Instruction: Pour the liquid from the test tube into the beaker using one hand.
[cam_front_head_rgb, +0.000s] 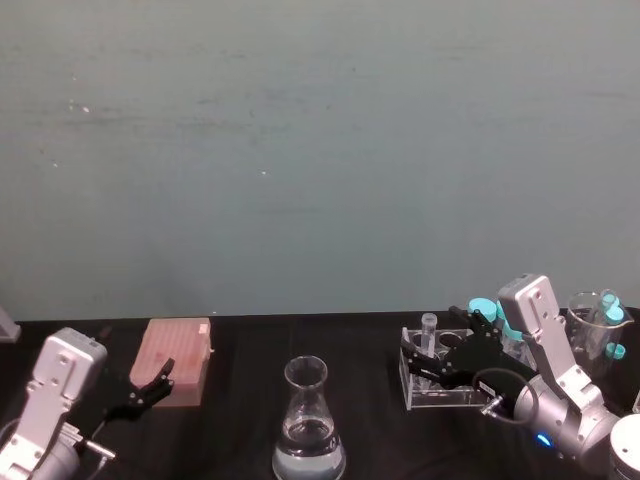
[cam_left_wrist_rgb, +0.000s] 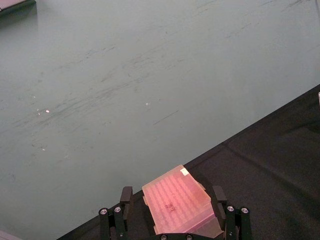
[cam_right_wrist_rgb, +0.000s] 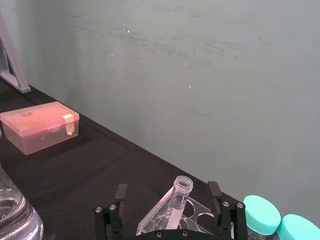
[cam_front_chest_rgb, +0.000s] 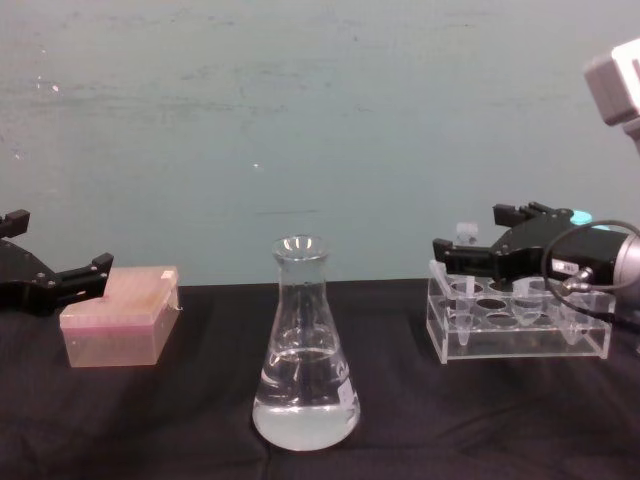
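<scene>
Beaker (cam_front_chest_rgb: 305, 350) stands centre on the black table (cam_front_chest_rgb: 480, 420), clear liquid (cam_front_chest_rgb: 305, 405) pooled in its base. Acrylic rack (cam_front_chest_rgb: 515, 325) to the right. Right gripper (cam_front_chest_rgb: 478, 238) hovers at the rack's left end, fingers spread wide either side of the test tube (cam_right_wrist_rgb: 177, 202), which sits upright in the rack, ungripped. Left gripper (cam_front_head_rgb: 158, 385) idles by the pink box (cam_front_chest_rgb: 118, 328), fingers apart.

A black-covered desk (cam_front_chest_rgb: 200, 440) carried everything. The beaker (cam_front_chest_rgb: 303, 350), holding clear liquid (cam_front_chest_rgb: 305, 418) in its wide base, stood near the front at the middle. A pink translucent box (cam_front_chest_rgb: 118, 327) sat well apart to its left. On the right stood a clear acrylic tube rack (cam_front_chest_rgb: 520, 325), with teal-capped tubes (cam_front_head_rgb: 610, 310) behind it.
</scene>
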